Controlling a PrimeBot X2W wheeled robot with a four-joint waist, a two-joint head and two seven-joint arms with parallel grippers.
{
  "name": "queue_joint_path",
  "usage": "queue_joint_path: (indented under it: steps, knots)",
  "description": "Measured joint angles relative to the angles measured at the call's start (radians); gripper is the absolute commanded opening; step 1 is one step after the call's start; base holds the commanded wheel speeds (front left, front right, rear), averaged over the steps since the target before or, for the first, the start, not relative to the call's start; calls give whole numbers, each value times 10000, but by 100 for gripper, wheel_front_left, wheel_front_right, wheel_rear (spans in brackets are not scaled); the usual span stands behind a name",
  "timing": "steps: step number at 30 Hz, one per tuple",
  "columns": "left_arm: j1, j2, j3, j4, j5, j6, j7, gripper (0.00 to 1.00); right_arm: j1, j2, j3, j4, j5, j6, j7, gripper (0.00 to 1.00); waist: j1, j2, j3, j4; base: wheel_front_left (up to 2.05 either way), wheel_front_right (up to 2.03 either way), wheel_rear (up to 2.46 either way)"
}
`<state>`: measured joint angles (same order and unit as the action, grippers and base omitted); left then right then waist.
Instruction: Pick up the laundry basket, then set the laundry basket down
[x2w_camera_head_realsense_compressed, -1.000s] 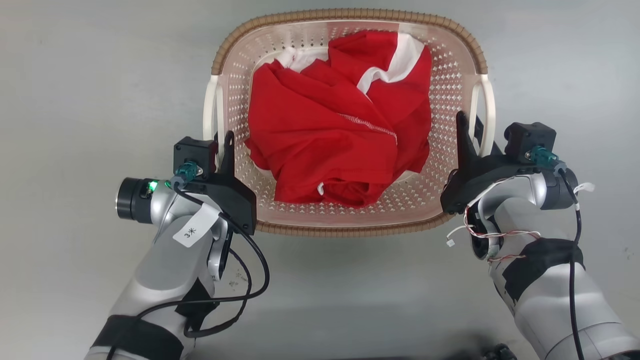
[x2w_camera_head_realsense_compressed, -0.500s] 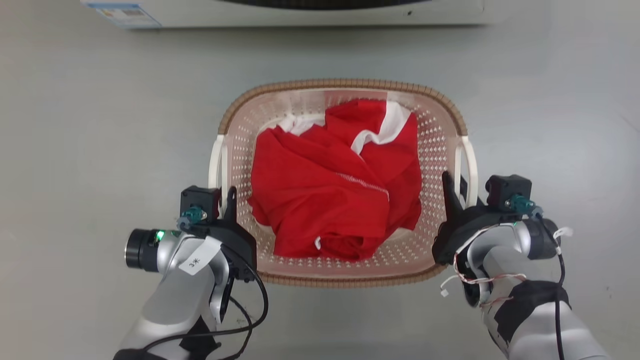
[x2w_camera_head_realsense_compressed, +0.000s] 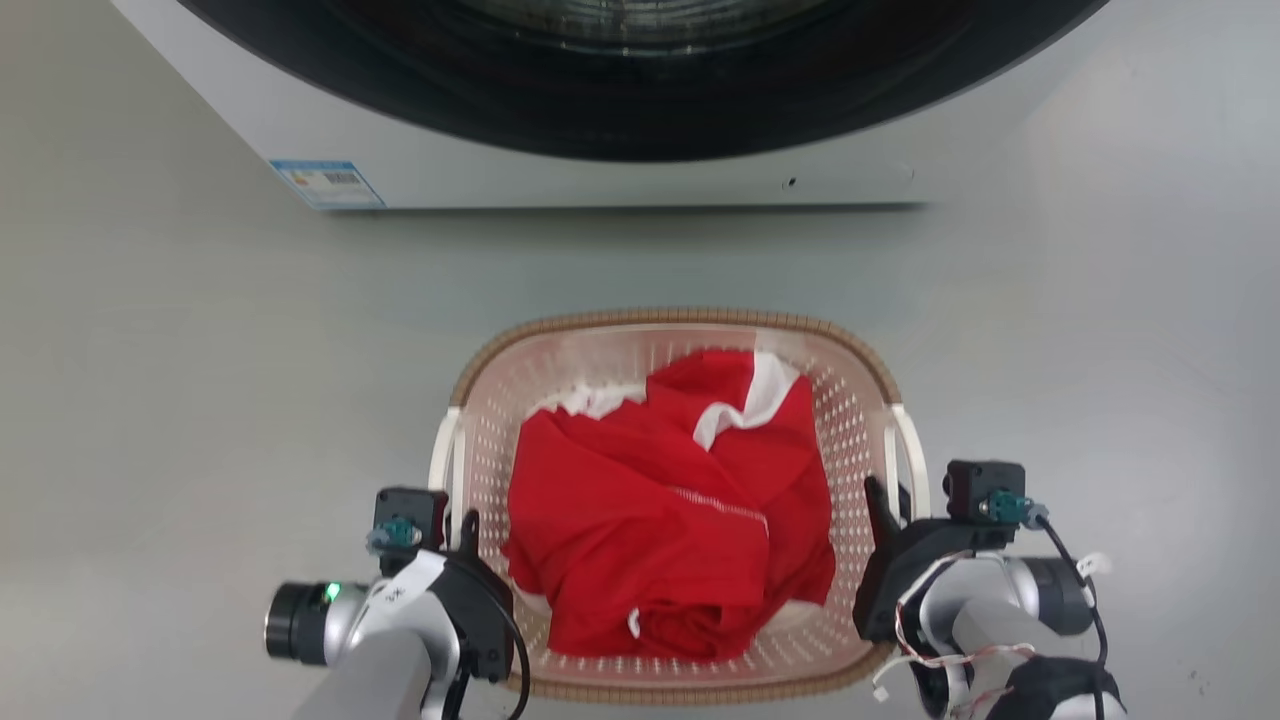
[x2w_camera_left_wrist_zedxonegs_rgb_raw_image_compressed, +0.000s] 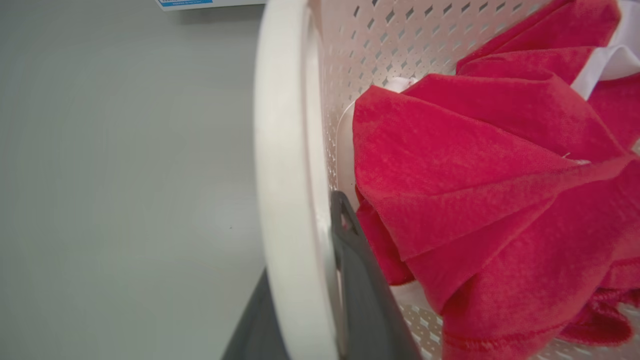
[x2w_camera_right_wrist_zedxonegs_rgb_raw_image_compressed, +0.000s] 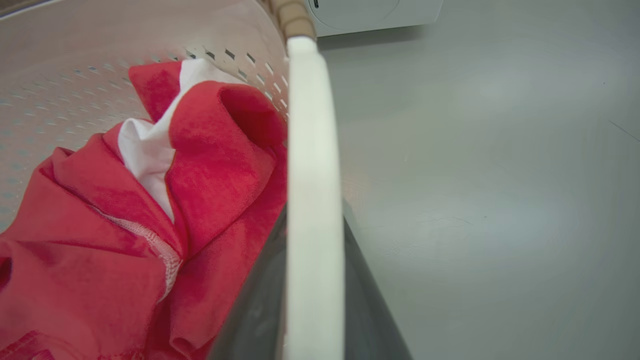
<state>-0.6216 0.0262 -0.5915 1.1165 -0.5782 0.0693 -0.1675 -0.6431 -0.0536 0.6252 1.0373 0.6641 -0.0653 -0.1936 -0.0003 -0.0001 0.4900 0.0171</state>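
**Item: laundry basket (x2w_camera_head_realsense_compressed: 680, 318).** It is held between the two arms, in front of the washer (x2w_camera_head_realsense_compressed: 560, 170) and well apart from it. A red garment (x2w_camera_head_realsense_compressed: 670, 510) is lying heaped inside. Whether its base is resting on the floor (x2w_camera_head_realsense_compressed: 180, 380) or hanging clear cannot be told.

**Left tool (x2w_camera_head_realsense_compressed: 458, 525).** It is clenching the left handle (x2w_camera_left_wrist_zedxonegs_rgb_raw_image_compressed: 285, 175), with one dark finger (x2w_camera_left_wrist_zedxonegs_rgb_raw_image_compressed: 365, 300) showing inside the white bar and the other outside it.

**Right tool (x2w_camera_head_realsense_compressed: 890, 497).** It is gripping the right handle (x2w_camera_right_wrist_zedxonegs_rgb_raw_image_compressed: 312, 175) the same way, a finger on each side of the bar.

**Governing relation.** The basket's long axis is running left to right, from one tool to the other, with a handle at each short end. Neither arm is nearer, since each is holding its own end.

**Judgement.** The pick-up grip is looking complete. For any setting-down, both arms will probably need to descend evenly, or the load will tip toward the lower end.
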Motion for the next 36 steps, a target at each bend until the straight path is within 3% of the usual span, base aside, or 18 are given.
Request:
queue_joint_path:
  steps: [23, 36]
  knots:
    - [2659, 61, -817, 742, -947, -357, 1256, 0, 2770, -17, 2182, -533, 2211, -405, 1676, 0, 1, -2, -3411, 21, 0, 0, 0]
    - [3059, 107, -999, 719, -1101, -420, 1559, 0, 3240, -46, 2642, -558, 2899, -581, 2017, 0, 1, -2, -4631, -67, 0, 0, 0]
